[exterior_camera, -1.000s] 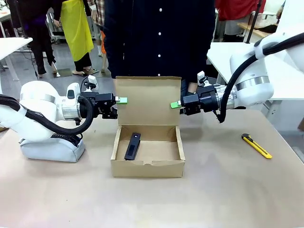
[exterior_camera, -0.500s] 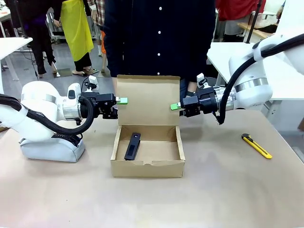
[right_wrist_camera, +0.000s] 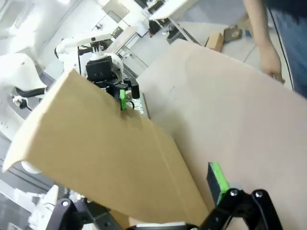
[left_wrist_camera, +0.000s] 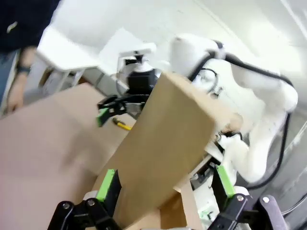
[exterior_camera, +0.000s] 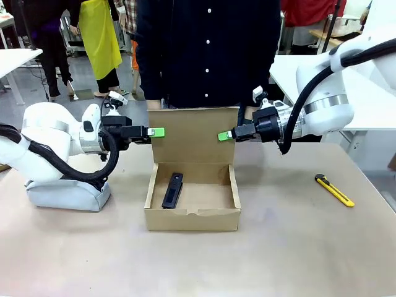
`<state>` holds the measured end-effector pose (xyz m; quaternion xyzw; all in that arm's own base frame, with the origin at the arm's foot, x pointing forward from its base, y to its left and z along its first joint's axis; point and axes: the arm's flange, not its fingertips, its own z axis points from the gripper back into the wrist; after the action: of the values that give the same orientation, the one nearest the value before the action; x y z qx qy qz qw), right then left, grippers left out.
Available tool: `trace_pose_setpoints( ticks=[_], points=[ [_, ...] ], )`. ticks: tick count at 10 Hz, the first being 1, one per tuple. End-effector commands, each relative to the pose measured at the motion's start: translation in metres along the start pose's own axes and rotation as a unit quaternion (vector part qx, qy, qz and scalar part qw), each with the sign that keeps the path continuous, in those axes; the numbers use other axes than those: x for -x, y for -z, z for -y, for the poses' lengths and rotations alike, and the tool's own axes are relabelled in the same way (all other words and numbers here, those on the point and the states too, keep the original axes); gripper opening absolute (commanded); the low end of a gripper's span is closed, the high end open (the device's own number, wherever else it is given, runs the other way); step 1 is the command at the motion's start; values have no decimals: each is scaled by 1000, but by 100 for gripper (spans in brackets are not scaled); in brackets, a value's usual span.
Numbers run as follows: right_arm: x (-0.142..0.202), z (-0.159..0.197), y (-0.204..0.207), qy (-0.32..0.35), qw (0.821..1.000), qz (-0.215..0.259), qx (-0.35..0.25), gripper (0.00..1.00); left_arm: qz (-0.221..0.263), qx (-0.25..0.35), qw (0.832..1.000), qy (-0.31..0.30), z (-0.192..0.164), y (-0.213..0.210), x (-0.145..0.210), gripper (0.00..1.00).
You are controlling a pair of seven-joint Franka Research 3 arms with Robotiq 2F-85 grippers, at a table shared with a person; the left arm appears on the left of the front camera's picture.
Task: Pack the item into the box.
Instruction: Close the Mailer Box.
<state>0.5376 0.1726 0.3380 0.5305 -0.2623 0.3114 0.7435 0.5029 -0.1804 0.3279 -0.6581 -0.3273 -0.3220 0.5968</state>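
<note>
Tool left [exterior_camera: 156, 132], tool right [exterior_camera: 224, 135] open astride box [exterior_camera: 192, 220] flap; flap hides one right-tool pad; stapler [exterior_camera: 172, 190] inside.

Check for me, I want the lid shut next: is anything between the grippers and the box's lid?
Nothing visible. The left gripper and right gripper flank the lid, one at each side edge, jaws open.

Box [right_wrist_camera: 105, 143]: brown cardboard flap lid, slanting from upper left to bottom centre, between the wide-spread fingers of the right gripper [right_wrist_camera: 144, 201]; one green pad [right_wrist_camera: 217, 181] visible. Left gripper [right_wrist_camera: 122, 99] at the flap's far edge. Beige worktop [right_wrist_camera: 230, 110]; person's hand [right_wrist_camera: 271, 62] beyond it.
</note>
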Motion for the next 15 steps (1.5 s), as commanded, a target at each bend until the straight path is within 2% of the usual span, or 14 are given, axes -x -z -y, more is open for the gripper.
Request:
trace_pose_setpoints(
  ticks=[1,4,8,11,13,15],
  points=[
    [18,-23,-2,-83,995,48,8,100,-4,45,996,78,10,-11,11,100],
    [31,-45,-5,-168,983,73,32,100,2,34,990,134,21,-11,18,100],
    [57,-66,-3,-256,965,60,13,100,-4,9,980,201,34,-6,28,100],
    [74,-75,-25,-279,958,64,13,100,-36,33,973,223,40,-17,44,100],
    [84,-80,-48,-284,955,80,26,100,-52,29,969,239,52,-35,54,100],
    [98,-85,-71,-279,956,77,41,100,-58,15,965,257,66,-49,59,100]
  ],
)
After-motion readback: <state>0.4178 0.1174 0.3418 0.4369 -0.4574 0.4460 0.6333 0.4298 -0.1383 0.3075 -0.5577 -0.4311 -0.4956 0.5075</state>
